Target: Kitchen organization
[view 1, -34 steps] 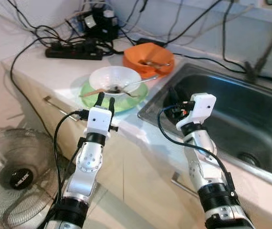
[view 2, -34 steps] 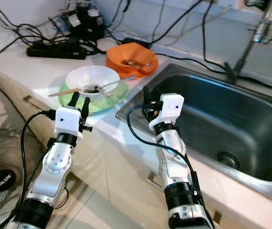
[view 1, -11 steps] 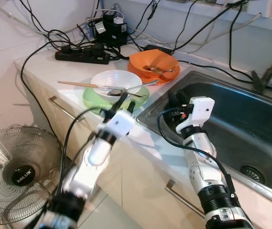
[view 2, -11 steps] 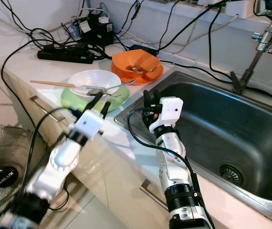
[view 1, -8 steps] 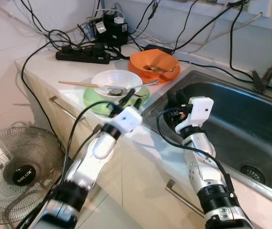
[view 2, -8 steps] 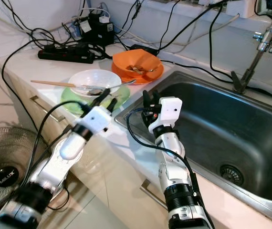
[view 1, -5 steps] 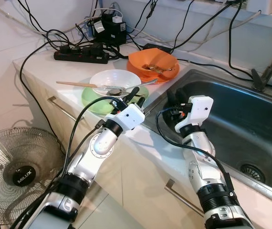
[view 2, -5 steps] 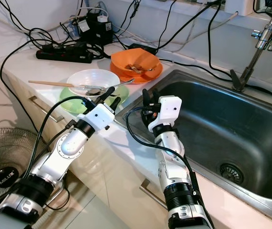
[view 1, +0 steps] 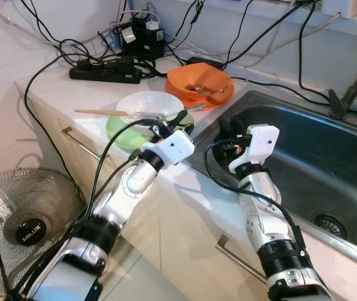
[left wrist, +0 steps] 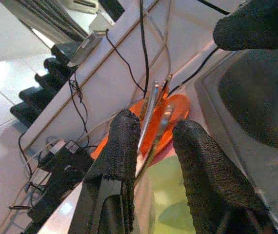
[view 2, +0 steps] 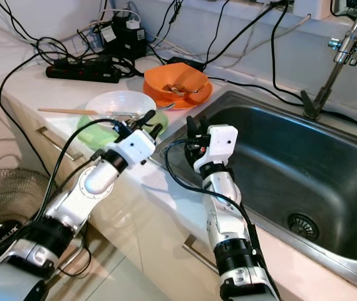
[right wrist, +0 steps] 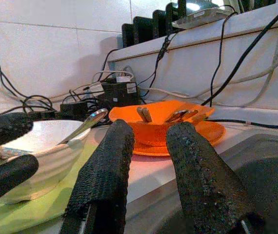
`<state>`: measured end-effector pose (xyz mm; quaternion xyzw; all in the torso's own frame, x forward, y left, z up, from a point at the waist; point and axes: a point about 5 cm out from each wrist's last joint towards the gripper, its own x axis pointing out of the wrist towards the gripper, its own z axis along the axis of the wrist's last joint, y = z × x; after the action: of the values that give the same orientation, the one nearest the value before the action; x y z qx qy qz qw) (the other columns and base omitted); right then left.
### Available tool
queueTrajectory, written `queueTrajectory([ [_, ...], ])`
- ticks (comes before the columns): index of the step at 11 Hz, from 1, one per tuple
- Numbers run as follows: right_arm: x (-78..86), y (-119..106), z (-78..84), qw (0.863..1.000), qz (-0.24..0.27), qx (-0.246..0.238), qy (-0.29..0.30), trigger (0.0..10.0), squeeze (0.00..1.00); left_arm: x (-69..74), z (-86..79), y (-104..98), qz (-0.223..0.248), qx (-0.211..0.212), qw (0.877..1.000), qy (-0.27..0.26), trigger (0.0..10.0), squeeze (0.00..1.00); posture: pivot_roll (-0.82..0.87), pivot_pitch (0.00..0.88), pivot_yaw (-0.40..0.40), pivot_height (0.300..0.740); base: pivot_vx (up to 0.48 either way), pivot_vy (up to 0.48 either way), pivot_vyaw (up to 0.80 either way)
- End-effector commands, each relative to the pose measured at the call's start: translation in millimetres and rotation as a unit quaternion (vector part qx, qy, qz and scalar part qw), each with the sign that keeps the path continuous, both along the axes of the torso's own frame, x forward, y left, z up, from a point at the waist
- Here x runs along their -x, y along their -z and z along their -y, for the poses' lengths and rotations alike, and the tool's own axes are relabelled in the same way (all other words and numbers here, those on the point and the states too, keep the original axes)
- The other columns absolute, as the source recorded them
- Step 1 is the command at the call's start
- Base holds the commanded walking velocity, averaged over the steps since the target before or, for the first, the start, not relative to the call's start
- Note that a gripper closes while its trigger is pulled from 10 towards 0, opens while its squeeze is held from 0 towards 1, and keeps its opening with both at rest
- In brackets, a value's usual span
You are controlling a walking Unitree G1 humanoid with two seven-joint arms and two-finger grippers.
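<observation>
From the left eye view, the left gripper (view 1: 171, 121) reaches over the counter edge to the near rim of the white bowl (view 1: 148, 106), which sits on a green plate (view 1: 121, 128); a metal spoon (view 1: 180, 111) lies across the bowl, its handle running out toward the sink (view 1: 316, 157), and the wooden handle of another metal utensil sticks out the other way, toward the robot's left; the spoon handle lies just ahead of the left fingers, so the left arm is clearly the nearer one; the right gripper (view 1: 228, 129) hovers at the sink's near corner, apart from the dishes.

The right eye view adds the orange bowl (view 2: 177, 77) on its orange plate beyond, with utensils in it, and the power strip (view 2: 81, 72) behind.

The left wrist view shows what the head cannot: the fingers (left wrist: 118, 146) are parted, and the spoon's handle runs lengthwise through the gap between them, not yet pinched; I judge that closing would catch it.

The right wrist view looks level across the counter: its fingers (right wrist: 107, 168) stand apart and hold nothing; the white bowl lies to one side, the orange bowl straight ahead.
</observation>
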<state>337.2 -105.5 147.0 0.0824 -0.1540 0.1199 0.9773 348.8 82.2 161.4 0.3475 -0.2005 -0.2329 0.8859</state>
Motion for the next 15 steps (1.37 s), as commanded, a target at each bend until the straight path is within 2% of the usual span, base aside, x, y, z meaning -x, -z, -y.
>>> queueTrajectory([
  [1, -0.1, 4, 1.0, 1.000, -0.006, 0.001, 0.004, 10.0, 0.00, -2.9, 3.4, -5, 0.009, -0.016, 1.000, 0.008, 8.4, 0.00, 0.18, 0.000, 0.013, 0.740, 0.000, 0.000, 0.00],
  [2, -0.5, 4, 0.4, 1.000, -0.007, 0.001, 0.004, 10.0, 0.00, -4.4, 4.4, -8, 0.017, -0.016, 1.000, 0.007, 0.4, 0.00, 0.18, 0.000, 0.012, 0.740, 0.000, 0.000, 0.00],
  [3, -0.7, 4, 0.4, 1.000, -0.007, 0.000, 0.004, 10.0, 0.00, -5.5, 4.8, -11, 0.021, -0.011, 1.000, 0.005, 0.0, 0.00, 0.18, 0.000, 0.011, 0.740, 0.000, 0.000, 0.00],
  [4, -0.9, 4, 0.4, 1.000, -0.010, 0.002, 0.005, 10.0, 0.00, -5.8, 4.8, -12, 0.022, -0.009, 1.000, 0.005, 1.8, 0.00, 0.18, 0.000, 0.010, 0.740, 0.000, 0.000, 0.00],
  [5, -0.9, 5, 0.6, 1.000, -0.012, 0.003, 0.005, 10.0, 0.00, -5.7, 5.1, -12, 0.023, -0.007, 1.000, 0.006, 2.5, 0.00, 0.18, 0.000, 0.007, 0.740, 0.000, 0.000, 0.00],
  [6, -0.9, 5, 0.7, 1.000, -0.012, 0.003, 0.005, 10.0, 0.00, -5.4, 5.0, -13, 0.024, 0.000, 1.000, 0.006, 0.8, 0.00, 0.18, 0.000, 0.007, 0.740, 0.000, 0.000, 0.00],
  [7, -0.4, 6, 0.9, 1.000, -0.012, 0.003, 0.005, 10.0, 0.00, -5.0, 4.7, -16, 0.027, 0.014, 1.000, 0.006, 0.0, 0.00, 0.18, 0.000, 0.006, 0.740, 0.000, 0.000, 0.00],
  [10, 0.5, 7, 0.9, 1.000, -0.014, 0.004, 0.004, 10.0, 0.00, -6.0, 3.7, -23, 0.037, 0.029, 0.999, 0.004, 0.0, 0.00, 0.18, 0.000, 0.004, 0.740, 0.000, 0.000, 0.00],
  [11, 0.5, 7, 1.1, 1.000, -0.014, 0.004, 0.004, 10.0, 0.00, -6.8, 2.9, -31, 0.041, 0.055, 0.998, 0.003, 0.0, 0.00, 0.18, 0.000, 0.003, 0.740, 0.000, 0.000, 0.00],
  [12, 0.5, 7, 1.1, 1.000, -0.015, 0.005, 0.004, 10.0, 0.00, -6.8, 3.0, -36, 0.040, 0.072, 0.997, 0.007, 0.9, 0.00, 0.18, 0.000, 0.003, 0.740, 0.000, 0.000, 0.00],
  [13, 0.5, 7, 1.0, 1.000, -0.015, 0.005, 0.003, 10.0, 0.00, -5.8, 3.4, -43, 0.040, 0.104, 0.994, 0.013, 10.0, 0.00, 0.18, 0.000, 0.002, 0.740, 0.000, 0.000, 0.00],
  [14, 0.4, 7, 0.7, 1.000, -0.015, 0.005, 0.002, 10.0, 0.00, -5.6, 3.6, -49, 0.037, 0.136, 0.990, 0.018, 10.0, 0.00, 0.18, 0.000, 0.001, 0.740, 0.000, 0.000, 0.00],
  [15, 0.4, 7, 0.6, 1.000, -0.015, 0.005, 0.002, 10.0, 0.00, -5.5, 3.3, -51, 0.035, 0.144, 0.989, 0.019, 10.0, 0.00, 0.18, 0.000, 0.001, 0.740, 0.000, 0.000, 0.00],
])
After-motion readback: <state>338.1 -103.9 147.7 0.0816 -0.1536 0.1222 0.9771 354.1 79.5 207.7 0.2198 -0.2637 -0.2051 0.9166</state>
